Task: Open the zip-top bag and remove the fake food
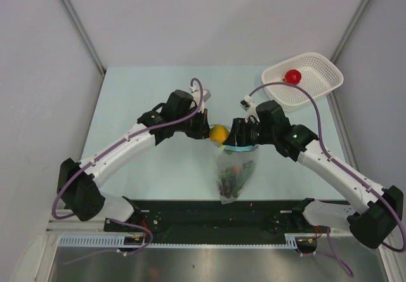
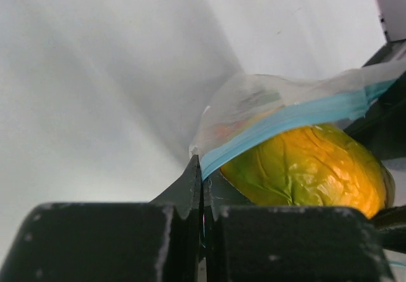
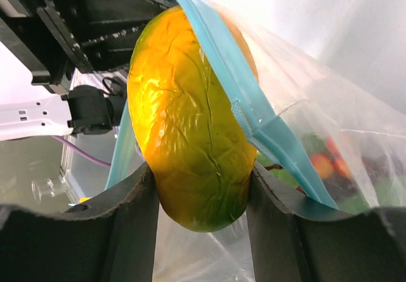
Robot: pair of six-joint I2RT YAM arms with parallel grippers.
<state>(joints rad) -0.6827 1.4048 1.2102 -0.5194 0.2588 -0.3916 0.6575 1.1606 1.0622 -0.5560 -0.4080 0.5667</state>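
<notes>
The clear zip-top bag point(image 1: 235, 171) hangs open at mid-table, with its light blue zip strip point(image 1: 239, 148) at the top. My left gripper point(image 1: 205, 129) is shut on the strip's left end, and its jaws pinch the strip point(image 2: 279, 124) in the left wrist view. My right gripper point(image 1: 235, 133) is shut on the yellow-orange mango point(image 1: 219, 133) at the bag's mouth. In the right wrist view the fingers point(image 3: 130, 221) clamp the mango point(image 3: 190, 136), with the strip point(image 3: 238, 94) looped around it. Dark grapes and small red bits point(image 3: 330, 161) lie lower in the bag. The red apple point(image 1: 292, 76) sits in the basket.
A white mesh basket point(image 1: 317, 72) stands at the far right corner of the table. A black rail point(image 1: 216, 215) runs along the near edge between the arm bases. Grey walls close in on the left, back and right.
</notes>
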